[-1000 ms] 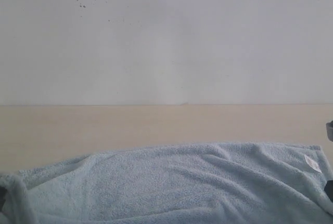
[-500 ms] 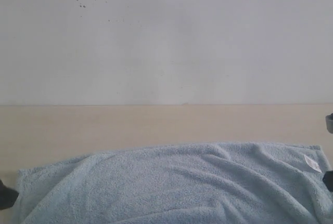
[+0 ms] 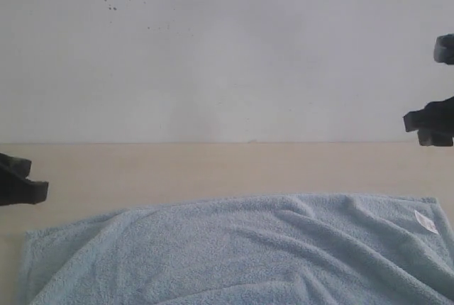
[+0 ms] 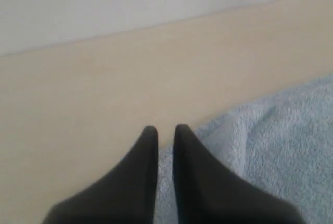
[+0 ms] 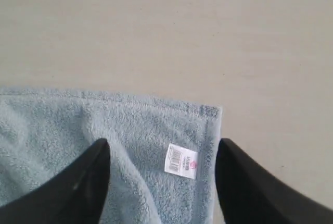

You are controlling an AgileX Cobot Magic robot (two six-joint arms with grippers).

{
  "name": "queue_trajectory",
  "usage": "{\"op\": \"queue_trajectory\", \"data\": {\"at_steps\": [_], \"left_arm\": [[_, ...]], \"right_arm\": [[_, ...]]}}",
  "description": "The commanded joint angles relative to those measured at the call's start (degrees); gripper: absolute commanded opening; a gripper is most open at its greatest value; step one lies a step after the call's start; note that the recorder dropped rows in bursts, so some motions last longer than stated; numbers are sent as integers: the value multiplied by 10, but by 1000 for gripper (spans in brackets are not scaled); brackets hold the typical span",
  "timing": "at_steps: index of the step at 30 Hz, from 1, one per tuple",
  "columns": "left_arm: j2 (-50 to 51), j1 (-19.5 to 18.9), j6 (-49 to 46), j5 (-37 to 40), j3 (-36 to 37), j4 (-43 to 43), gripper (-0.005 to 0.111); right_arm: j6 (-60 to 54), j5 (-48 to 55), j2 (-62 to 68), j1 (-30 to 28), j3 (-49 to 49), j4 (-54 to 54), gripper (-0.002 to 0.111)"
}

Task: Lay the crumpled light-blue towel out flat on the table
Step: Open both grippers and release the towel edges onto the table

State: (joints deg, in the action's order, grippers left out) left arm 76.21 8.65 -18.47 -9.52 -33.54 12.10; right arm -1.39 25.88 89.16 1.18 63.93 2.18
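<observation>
Towel (image 3: 234, 248): on the table (image 3: 213, 167), mostly open; ridges run toward the tag (image 5: 181, 160) corner
Left gripper (image 4: 162, 130): nearly closed, empty; over the opposite corner
Right gripper (image 5: 162, 146): jaws wide, empty; above the tag
Doing it well: pinch hems only; draw corners apart low and evenly; stop once the ridges flatten
</observation>
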Motion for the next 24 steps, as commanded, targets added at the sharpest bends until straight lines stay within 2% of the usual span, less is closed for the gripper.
{"op": "queue_trajectory", "data": {"at_steps": [1, 3, 7, 10, 24], "left_arm": [[95, -1, 10, -10, 1, 5, 4], [132, -1, 10, 6, -15, 5, 4], [186, -1, 0, 102, -63, -15, 4], [230, -1, -27, 130, -78, -16, 4], [291, -1, -75, 74, -78, -16, 4]], "right_arm": [[21, 9, 82, 0, 1, -1, 25], [24, 13, 109, 0, 1, -2, 1], [22, -30, 131, 0, 1, 12, 1], [-7, -44, 156, 0, 1, 23, 1], [-6, -72, 194, 0, 1, 33, 1]]}}
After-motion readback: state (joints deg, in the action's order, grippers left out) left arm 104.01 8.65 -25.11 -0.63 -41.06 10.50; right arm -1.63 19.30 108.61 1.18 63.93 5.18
